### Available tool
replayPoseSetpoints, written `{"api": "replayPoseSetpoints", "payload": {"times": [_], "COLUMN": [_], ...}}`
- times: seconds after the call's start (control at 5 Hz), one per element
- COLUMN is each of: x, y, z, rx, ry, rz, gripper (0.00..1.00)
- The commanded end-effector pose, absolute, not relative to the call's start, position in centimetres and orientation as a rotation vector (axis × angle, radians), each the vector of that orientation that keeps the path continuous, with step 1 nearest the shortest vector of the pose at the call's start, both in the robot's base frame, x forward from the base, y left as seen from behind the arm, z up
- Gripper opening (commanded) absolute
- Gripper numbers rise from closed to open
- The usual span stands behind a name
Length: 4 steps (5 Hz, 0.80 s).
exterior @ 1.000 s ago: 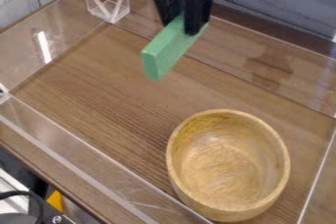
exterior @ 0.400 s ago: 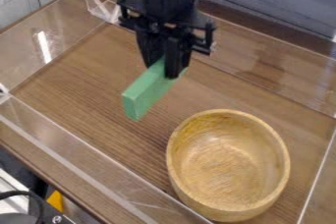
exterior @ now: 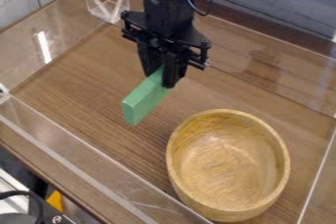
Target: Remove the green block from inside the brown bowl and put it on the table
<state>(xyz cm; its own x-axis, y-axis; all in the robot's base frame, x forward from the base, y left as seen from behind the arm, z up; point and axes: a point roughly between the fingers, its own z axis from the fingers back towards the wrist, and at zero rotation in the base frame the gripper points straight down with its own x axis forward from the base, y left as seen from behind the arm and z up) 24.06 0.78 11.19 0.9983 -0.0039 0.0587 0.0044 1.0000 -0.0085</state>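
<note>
The green block [exterior: 144, 100] hangs tilted just above the table [exterior: 92, 81], its lower end near the wood, left of the brown bowl [exterior: 229, 164]. My gripper [exterior: 168, 74] points straight down and is shut on the block's upper end. The bowl stands at the front right with nothing showing inside it. Whether the block's lower end touches the table cannot be told.
Low clear acrylic walls [exterior: 53, 140] border the tabletop on the left, front and back. A clear triangular stand [exterior: 105, 5] sits at the back left corner. A wall stands behind the table.
My gripper has come down and slightly left with the green block, bringing its lower end close to the tabletop. The bowl has stayed where it was.
</note>
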Motion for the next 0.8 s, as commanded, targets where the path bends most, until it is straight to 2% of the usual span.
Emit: {"api": "replayPoseSetpoints", "payload": {"times": [0.0, 0.6], "x": [24.5, 24.8], "y": [1.5, 2.8], "z": [11.3, 9.5], "rx": [0.000, 0.010], "ry": [-0.085, -0.079], "rz": [-0.005, 0.009], "gripper": [0.00, 0.00]}}
